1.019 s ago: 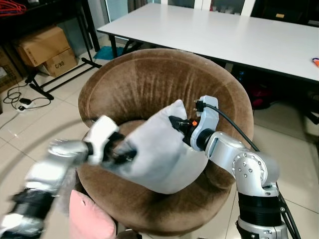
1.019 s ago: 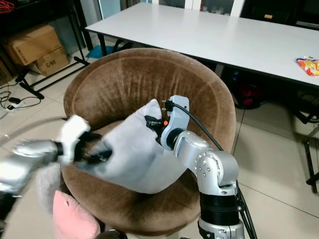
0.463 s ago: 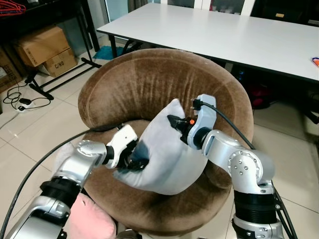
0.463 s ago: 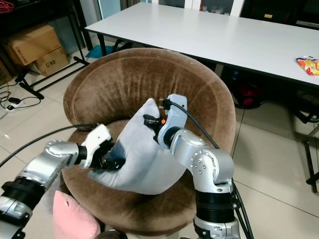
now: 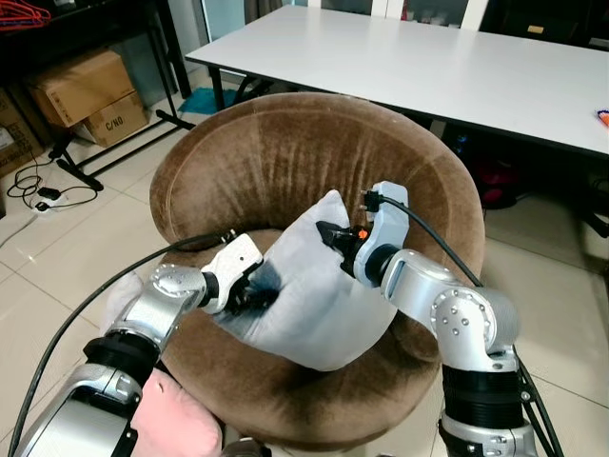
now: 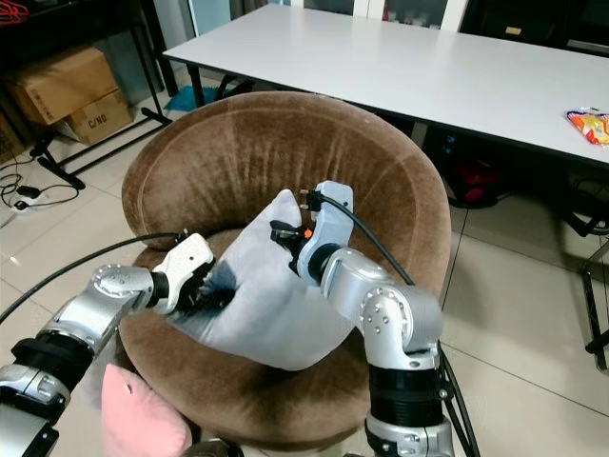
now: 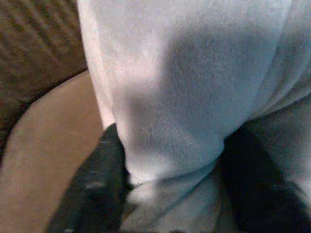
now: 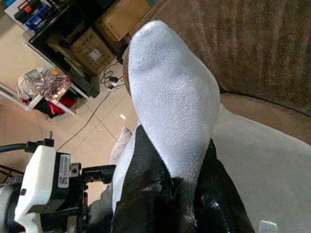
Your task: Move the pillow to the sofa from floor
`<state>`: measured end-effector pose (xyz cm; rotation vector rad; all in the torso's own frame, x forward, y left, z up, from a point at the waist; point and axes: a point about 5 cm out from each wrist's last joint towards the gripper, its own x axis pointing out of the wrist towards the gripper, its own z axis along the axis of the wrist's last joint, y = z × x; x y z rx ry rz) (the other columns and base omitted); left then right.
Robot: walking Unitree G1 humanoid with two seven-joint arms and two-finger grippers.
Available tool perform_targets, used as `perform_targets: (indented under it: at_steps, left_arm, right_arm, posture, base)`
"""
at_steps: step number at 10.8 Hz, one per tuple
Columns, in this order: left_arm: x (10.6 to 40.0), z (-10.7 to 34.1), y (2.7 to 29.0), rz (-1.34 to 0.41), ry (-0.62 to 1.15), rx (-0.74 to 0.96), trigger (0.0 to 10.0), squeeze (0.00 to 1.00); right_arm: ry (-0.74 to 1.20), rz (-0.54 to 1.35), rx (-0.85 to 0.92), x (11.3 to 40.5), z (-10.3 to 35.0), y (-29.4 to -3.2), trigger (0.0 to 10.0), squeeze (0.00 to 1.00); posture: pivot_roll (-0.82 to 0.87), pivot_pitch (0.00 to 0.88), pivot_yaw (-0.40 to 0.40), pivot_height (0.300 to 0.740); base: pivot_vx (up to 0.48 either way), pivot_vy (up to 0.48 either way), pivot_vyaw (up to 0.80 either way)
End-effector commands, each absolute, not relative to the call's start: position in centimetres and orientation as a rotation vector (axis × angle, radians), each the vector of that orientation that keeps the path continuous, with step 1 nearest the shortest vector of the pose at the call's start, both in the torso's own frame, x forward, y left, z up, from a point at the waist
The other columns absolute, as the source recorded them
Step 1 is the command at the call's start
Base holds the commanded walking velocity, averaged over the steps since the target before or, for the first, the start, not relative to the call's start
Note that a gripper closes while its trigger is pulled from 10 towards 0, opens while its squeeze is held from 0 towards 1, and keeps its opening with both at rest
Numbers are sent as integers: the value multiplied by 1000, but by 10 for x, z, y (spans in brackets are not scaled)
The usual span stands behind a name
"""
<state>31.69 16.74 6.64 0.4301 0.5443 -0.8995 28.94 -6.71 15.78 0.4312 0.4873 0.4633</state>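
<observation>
A pale grey pillow (image 5: 309,290) stands over the seat of the round brown sofa chair (image 5: 285,152), its lower edge down against the cushion. My left gripper (image 5: 255,290) is shut on the pillow's lower left corner, near the seat's left side. In the left wrist view the cloth (image 7: 184,97) is pinched between the black fingers (image 7: 92,189). My right gripper (image 5: 328,236) is shut on the pillow's top corner, in front of the backrest. The right wrist view has that corner (image 8: 170,97) bulging out from between the fingers (image 8: 146,184).
A pink pillow (image 5: 176,419) lies on the tiled floor by the chair's front left. A long white table (image 5: 428,67) stands behind the chair, with a snack bag (image 6: 590,124) on it. Cardboard boxes (image 5: 81,86) and cables (image 5: 38,186) are at the far left.
My left arm has swung in from the lower left, carrying the pillow's corner right over the seat. The right gripper shifted slightly left, still holding the top corner.
</observation>
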Motion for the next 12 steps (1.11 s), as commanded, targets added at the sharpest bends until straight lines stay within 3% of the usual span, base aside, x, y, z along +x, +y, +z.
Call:
perform_targets:
  at_steps: [1,4,6,8,9,12]
  left_arm:
    - [314,57,171,-874,589,470,0,0]
    - [319,58,173,-837,556,480,0,0]
    - [326,67,183,-814,522,581,0,0]
    - [341,99,210,-737,433,782,0,0]
    - [354,138,229,-659,349,885,0,0]
    - [365,171,238,-587,261,1023,0,0]
  right_arm:
    - [430,488,433,291,169,-63,10000,0]
    - [438,454,418,294,161,-73,10000,0]
    - [460,405,407,296,149,-84,10000,0]
    - [482,359,405,291,140,-99,10000,0]
    - [475,325,411,287,140,-113,10000,0]
    - [508,237,355,281,126,-137,10000,0]
  posture:
    - [-59,0,40,740]
    - [-57,0,51,740]
    - [-52,0,56,740]
    - [-42,0,57,740]
    - [-39,0,58,740]
    - [-27,0,58,740]
  base:
    - [0,0,0]
    - [0,0,0]
    - [0,0,0]
    - [0,0,0]
    - [0,0,0]
    - [0,0,0]
